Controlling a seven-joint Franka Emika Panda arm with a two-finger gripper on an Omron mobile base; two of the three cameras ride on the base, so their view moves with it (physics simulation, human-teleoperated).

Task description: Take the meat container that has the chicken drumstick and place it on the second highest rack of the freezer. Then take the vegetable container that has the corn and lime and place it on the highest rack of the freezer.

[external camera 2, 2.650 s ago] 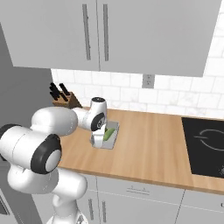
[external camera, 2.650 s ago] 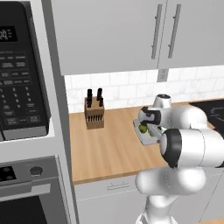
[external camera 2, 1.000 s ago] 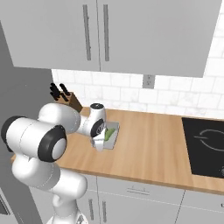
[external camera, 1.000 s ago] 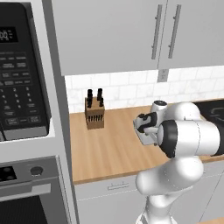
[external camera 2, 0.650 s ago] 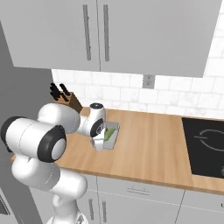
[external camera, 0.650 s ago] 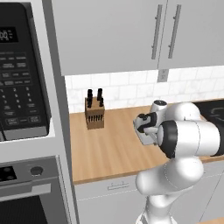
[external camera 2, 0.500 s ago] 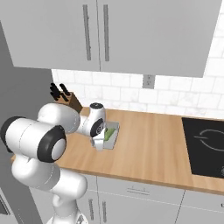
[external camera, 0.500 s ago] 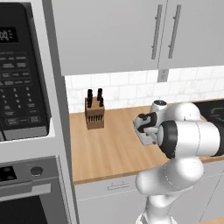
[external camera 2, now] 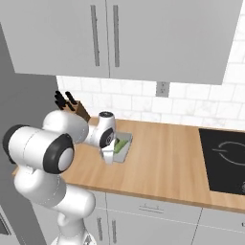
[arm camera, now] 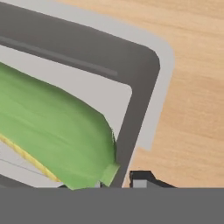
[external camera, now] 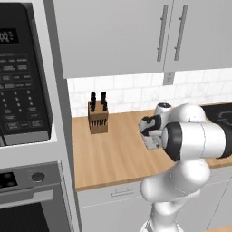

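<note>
The vegetable container (external camera 2: 126, 152) is a shallow grey tray on the wooden counter, with the green-husked corn (external camera 2: 119, 145) lying in it. My hand hides the lime. My gripper (external camera 2: 109, 156) is down at the tray's near-left side. In the hand view the corn (arm camera: 57, 127) lies just inside the tray's dark wall (arm camera: 140, 78). My gripper (arm camera: 103, 184) straddles that wall. One fingertip (arm camera: 140, 179) sits just outside the wall, and the husk covers the other. The jaws look shut on the wall. The meat container, chicken drumstick, freezer and its racks are out of view.
A knife block (external camera: 98, 118) stands by the tiled wall, left of the tray. A black cooktop (external camera 2: 225, 158) lies at the counter's right end. A microwave (external camera: 22, 77) and oven (external camera: 27, 199) stand at the left. Wall cabinets (external camera 2: 105, 38) hang above.
The jaws have closed in on the tray's wall over the last second. The arm has barely moved since it came down to the tray.
</note>
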